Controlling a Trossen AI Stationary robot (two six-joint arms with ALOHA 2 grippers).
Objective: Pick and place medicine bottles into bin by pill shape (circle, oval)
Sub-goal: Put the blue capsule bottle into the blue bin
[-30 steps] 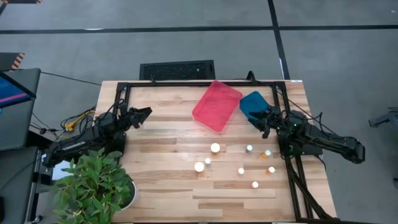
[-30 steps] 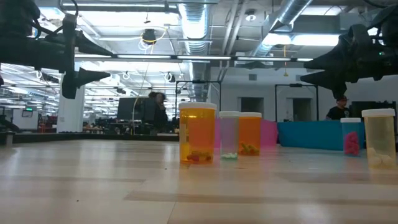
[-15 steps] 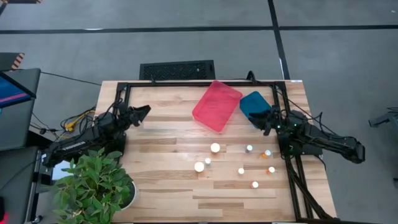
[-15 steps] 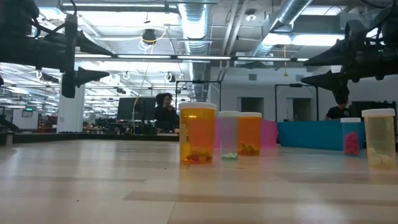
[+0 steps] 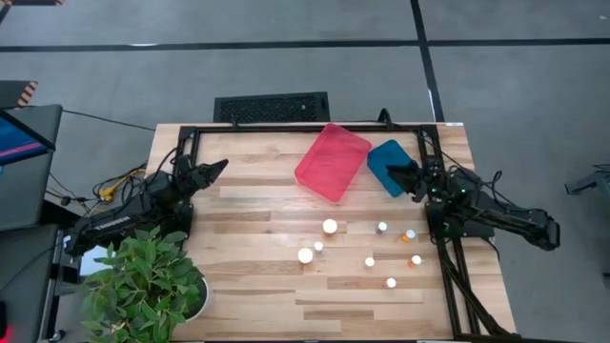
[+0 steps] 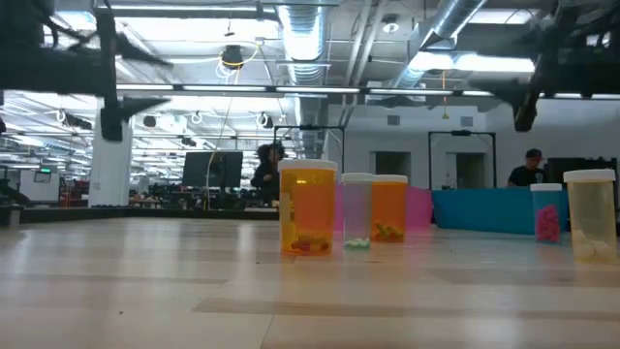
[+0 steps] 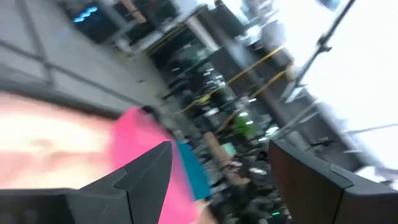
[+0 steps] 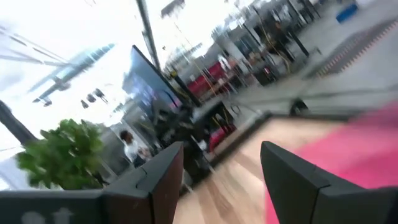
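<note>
**Little Bottles Waiting by the Pink Bin**

I have two pincers. My right pincer (image 5: 400, 171) hangs over the blue bin (image 5: 385, 162), just beside the pink bin (image 5: 331, 161). Its fingers are apart and hold nothing. My left pincer (image 5: 212, 171) is far from the pink bin, on the other side of the table (image 5: 248, 276). Its fingers are apart too, with nothing between them.

The medicine bottles (image 5: 330, 227) stand in a loose bunch on the wood, near the pink bin, on the side toward the table's front edge. None is in a bin yet.

I think the bottles are light and hard. Their round sides look smooth, so they could slip or tip over. I would grab one around its body, just under the white cap, and squeeze gently.
</note>
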